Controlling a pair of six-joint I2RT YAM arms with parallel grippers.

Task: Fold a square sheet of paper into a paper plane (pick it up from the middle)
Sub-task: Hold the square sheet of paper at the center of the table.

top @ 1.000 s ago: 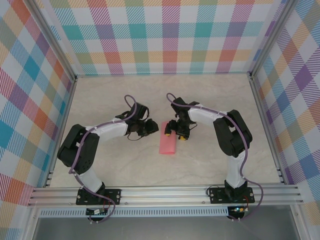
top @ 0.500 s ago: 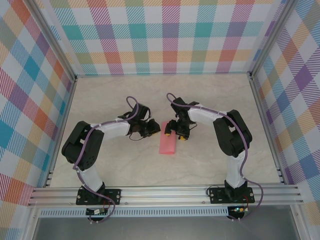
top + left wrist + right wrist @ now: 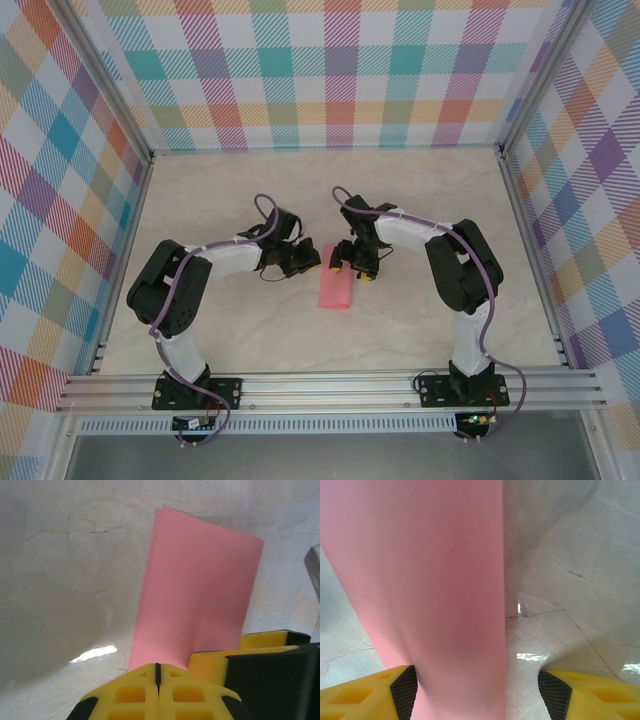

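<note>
Shut just above paper [image 3: 197, 595] edge: left gripper [image 3: 157, 669]

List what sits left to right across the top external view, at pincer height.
Left arm's black elbow → left pincer → folded salmon-pink paper sheet → right arm's black elbow.

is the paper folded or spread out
Folded: the paper lies as a narrow rectangle, not a square, and the left wrist view shows doubled layers along its long edge.
</note>
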